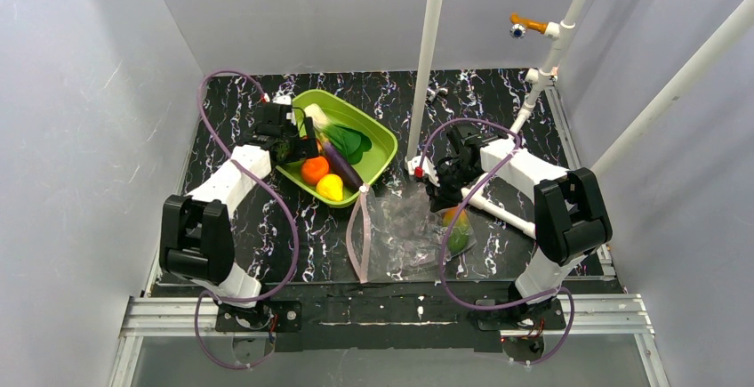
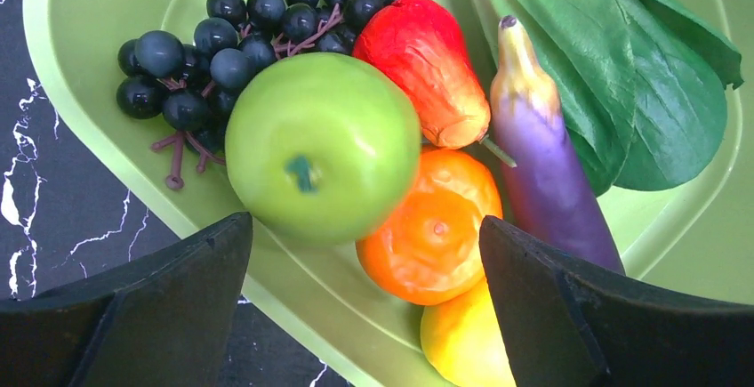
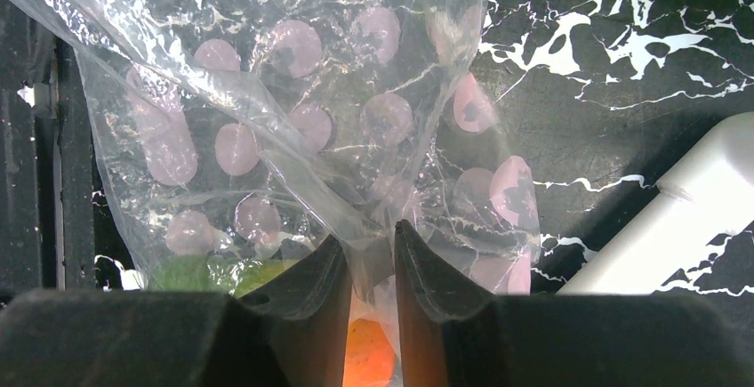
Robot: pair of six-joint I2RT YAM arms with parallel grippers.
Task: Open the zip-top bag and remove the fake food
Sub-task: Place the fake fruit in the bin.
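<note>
Left end effector (image 2: pixel 364 227) hangs wide open and empty over the lime-green square plastic tray (image 1: pixel 388 141), upper centre. Right end effector (image 3: pixel 369 253), nearly closed, straddles film of the clear crinkly zip-top bag (image 1: pixel 400 227), lower centre; whether it grips is unclear. A firm pinch and lift should slide the orange-green plastic fruit (image 1: pixel 456 227) out.

My left arm (image 1: pixel 233 181) reaches forward and inward, wrist tipped steeply down. My left fingers (image 2: pixel 160 298) are spread wide apart and grip nothing. My right arm (image 1: pixel 520 169) bends in toward the middle, wrist angled downward. My right fingers (image 3: pixel 307 289) sit close together with a narrow gap between them.
</note>
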